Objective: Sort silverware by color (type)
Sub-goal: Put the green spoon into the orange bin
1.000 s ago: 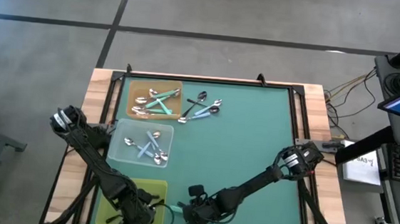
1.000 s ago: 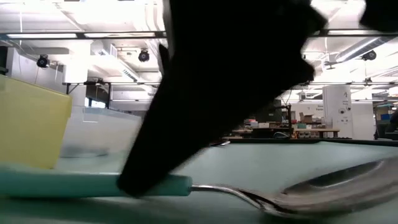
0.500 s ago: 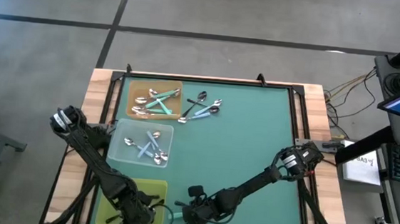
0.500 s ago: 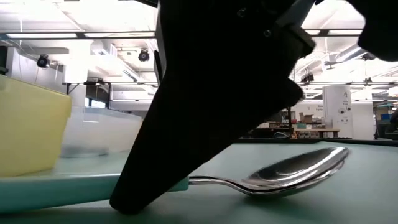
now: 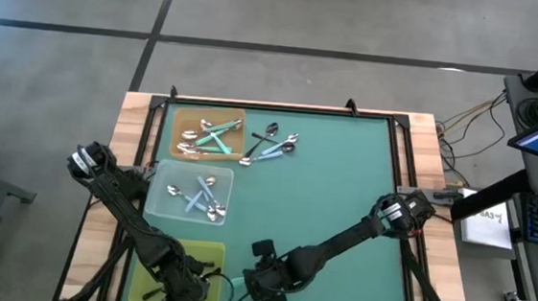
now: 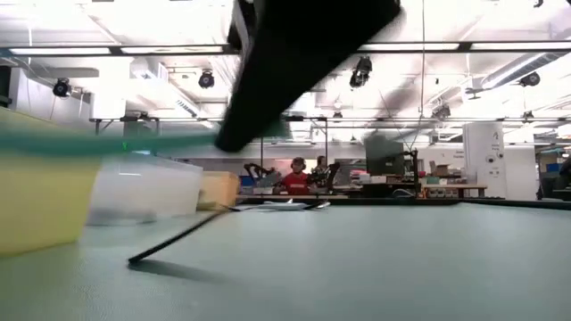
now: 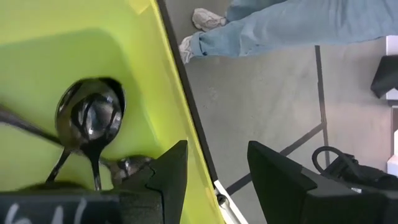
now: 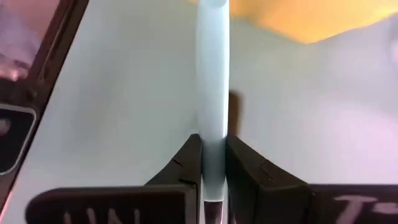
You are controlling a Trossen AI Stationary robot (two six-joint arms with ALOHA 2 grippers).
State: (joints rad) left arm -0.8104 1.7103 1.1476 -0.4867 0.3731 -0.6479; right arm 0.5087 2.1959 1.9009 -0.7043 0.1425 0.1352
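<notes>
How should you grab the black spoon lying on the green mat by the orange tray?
Take the black spoon by its thin handle, near the free end, coming straight down with the jaws across it. It lies flat on the green mat, and its bowl end sits among the pale blue spoons, so the handle end probably gives more room.

A blurred teal-handled spoon (image 6: 134,143) is held above the green table (image 6: 375,267) by a dark gripper (image 6: 294,53). A yellow tray (image 6: 40,192) and a clear tray (image 6: 147,189) are seen behind.
</notes>
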